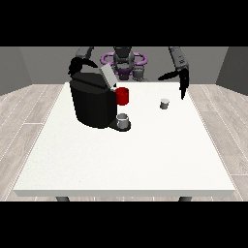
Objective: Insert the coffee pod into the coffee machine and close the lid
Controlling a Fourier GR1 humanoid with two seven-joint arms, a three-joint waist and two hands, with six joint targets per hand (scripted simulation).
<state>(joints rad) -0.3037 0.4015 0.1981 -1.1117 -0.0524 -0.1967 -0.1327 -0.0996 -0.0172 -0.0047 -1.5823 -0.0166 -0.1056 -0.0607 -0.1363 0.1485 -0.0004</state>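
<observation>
white table (126, 160), coffee pod (164, 103) near straight, spread fingers (182, 89) at view's right

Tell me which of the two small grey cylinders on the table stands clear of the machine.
The pod, alone on the table's right side, near the hand at the view's right. The other grey cup sits on the coffee machine's base.

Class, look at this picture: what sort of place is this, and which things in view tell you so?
Probably a bare test room set up for a coffee-making exercise: a large white table on a wood-plank floor between plain grey walls, with a black coffee machine, its lid raised, and a small coffee pod.
</observation>
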